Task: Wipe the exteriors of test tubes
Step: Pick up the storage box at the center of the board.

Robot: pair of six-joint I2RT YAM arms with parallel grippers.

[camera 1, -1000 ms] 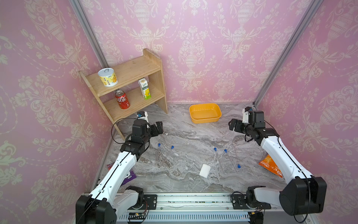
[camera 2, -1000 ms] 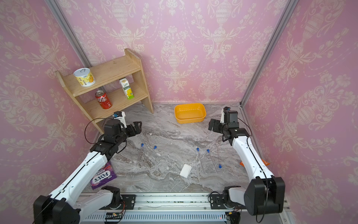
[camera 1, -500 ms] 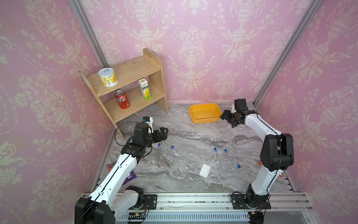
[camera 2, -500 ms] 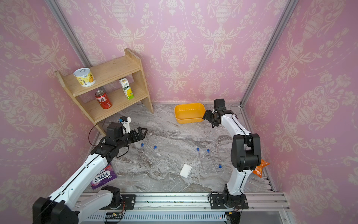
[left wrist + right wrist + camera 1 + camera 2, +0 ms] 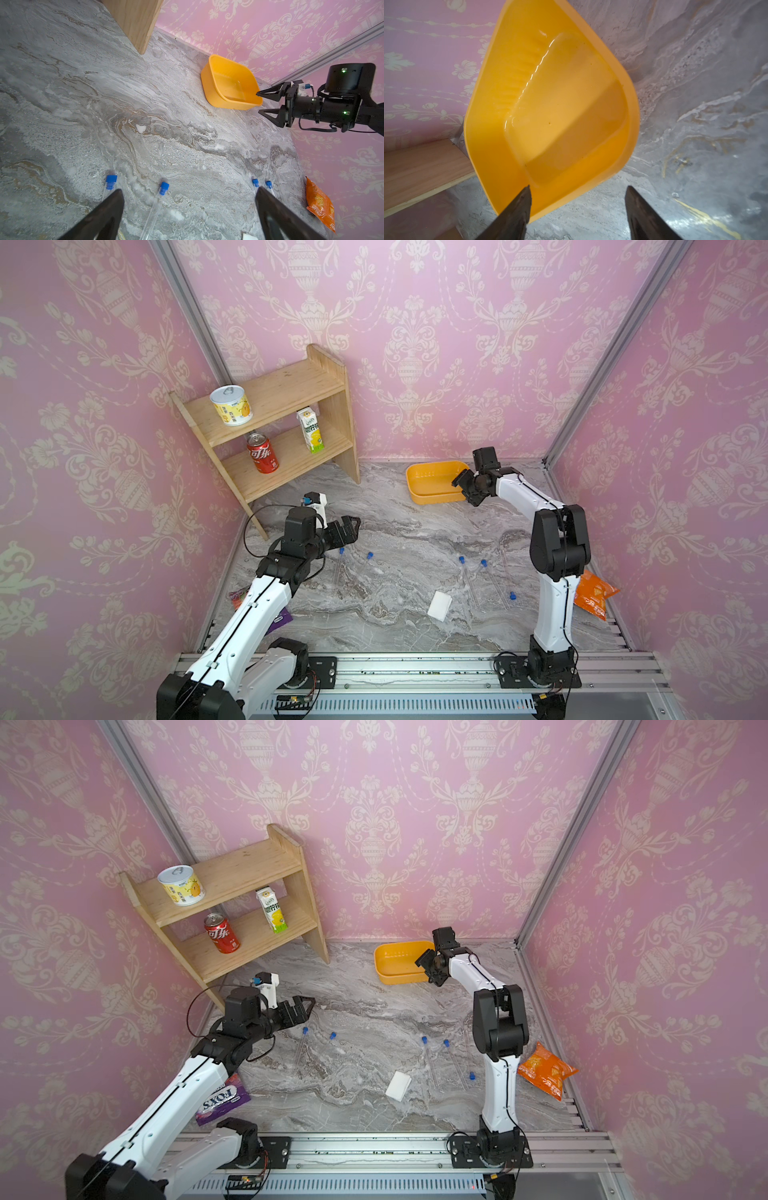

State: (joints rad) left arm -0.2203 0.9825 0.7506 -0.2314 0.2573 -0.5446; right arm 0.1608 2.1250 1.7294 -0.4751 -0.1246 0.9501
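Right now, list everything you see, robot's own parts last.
test tubes: five, clear with blue caps, lying on table
pad: one, white, table front
basin: one, yellow, table back
shelf: one, wooden, back left
tin: one, yellow, top shelf
soda can: one, red, lower shelf
carton: one, white-green, lower shelf
snack bag: one, orange, right edge
packet: one, purple, left edge
left end effector: one, black, open, near two tubes
right end effector: one, black, open, at basin rim

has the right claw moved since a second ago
Yes. In a top view the right claw has swung in toward the yellow plastic tub, from well clear of its right side to right at its rim.
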